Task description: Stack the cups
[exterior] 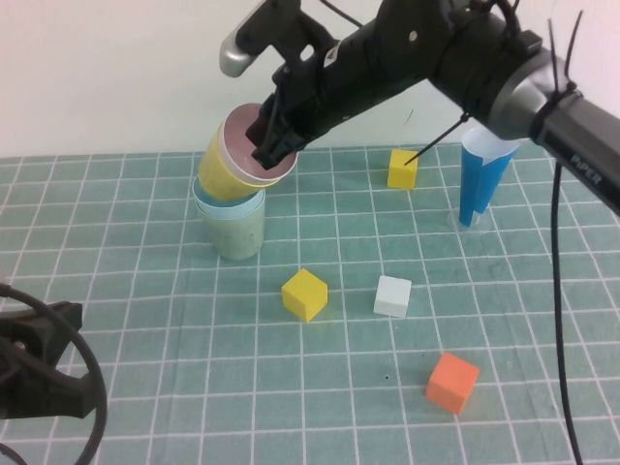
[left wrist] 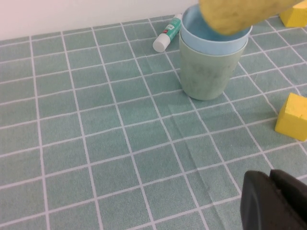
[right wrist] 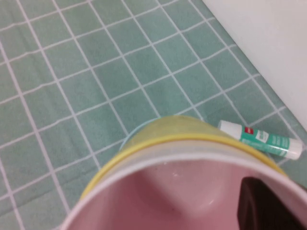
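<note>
My right end effector [exterior: 274, 145] pinches the light, slippery pink cup's [exterior: 254, 145] rim; left end effector [left wrist: 273, 201] closed, parked high.

A: What is the right arm looking like from the high camera?

B: It is showing as a thick black tube with a silver-grey joint section, and white lettering is running along its black link at the far right. A rounded silver-grey cap is sticking out on top near the wrist. Black zip ties are poking up from the joint, and a thin black cable is hanging down the right side.

A: And the right claw [exterior: 274, 143]?

B: Black, with dark, narrow fingers.

A: The left claw [exterior: 34, 363]?

B: Matte black and blocky at the near left, with a black cable looping around it.
</note>
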{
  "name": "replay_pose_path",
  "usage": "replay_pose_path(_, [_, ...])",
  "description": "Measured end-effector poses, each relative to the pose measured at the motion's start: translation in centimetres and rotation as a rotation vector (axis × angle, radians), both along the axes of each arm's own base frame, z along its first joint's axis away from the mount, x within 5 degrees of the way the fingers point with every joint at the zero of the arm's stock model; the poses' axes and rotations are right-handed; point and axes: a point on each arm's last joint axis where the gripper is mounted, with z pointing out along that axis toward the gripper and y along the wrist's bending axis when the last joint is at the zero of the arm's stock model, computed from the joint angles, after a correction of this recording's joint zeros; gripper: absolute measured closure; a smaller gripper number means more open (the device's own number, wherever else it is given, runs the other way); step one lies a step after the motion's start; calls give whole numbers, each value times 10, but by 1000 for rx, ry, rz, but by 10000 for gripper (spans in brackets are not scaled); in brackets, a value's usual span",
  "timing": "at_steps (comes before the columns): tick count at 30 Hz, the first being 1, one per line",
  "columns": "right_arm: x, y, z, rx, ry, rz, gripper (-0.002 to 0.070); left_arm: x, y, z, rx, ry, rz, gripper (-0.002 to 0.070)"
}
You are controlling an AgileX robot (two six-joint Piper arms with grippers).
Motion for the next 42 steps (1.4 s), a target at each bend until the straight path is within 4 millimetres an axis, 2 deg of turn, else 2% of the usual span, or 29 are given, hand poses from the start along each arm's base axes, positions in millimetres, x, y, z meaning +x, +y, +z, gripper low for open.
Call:
replay_pose_path(8, [2, 4, -5, -14, -24, 17, 624, 0, 0, 0, -3, -5, 2, 675])
replay_pose_path(11, [2, 4, -5, -17, -22, 18, 582, 0, 0, 0, -3, -5, 2, 675])
replay_pose_path(16, [2, 4, -5, -16, -24, 18, 456, 0, 0, 0, -3, -5, 2, 675])
replay_pose_path(21, [2, 4, -4, -13, -29, 16, 422, 0, 0, 0, -3, -5, 2, 675])
replay_pose_path(26, [1, 4, 8, 1, -53, 22, 417, 0, 0, 0, -1, -6, 1, 675])
replay_pose_path(32, [-5, 0, 36, -14, -97, 52, 416, 0, 0, 0, -1, -6, 1, 675])
replay_pose_path(34, [-9, -3, 47, -30, -101, 67, 421, 0, 0, 0, -1, -6, 1, 675])
replay_pose_path(36, [-15, -7, 57, -56, -108, 82, 456, 0, 0, 0, -1, -6, 1, 675])
replay_pose_path(39, [-27, -18, 77, -130, -131, 93, 560, 0, 0, 0, -1, -6, 1, 675])
replay_pose_path(42, [-45, -35, 108, -192, -183, 78, 641, 0, 0, 0, -1, -6, 1, 675])
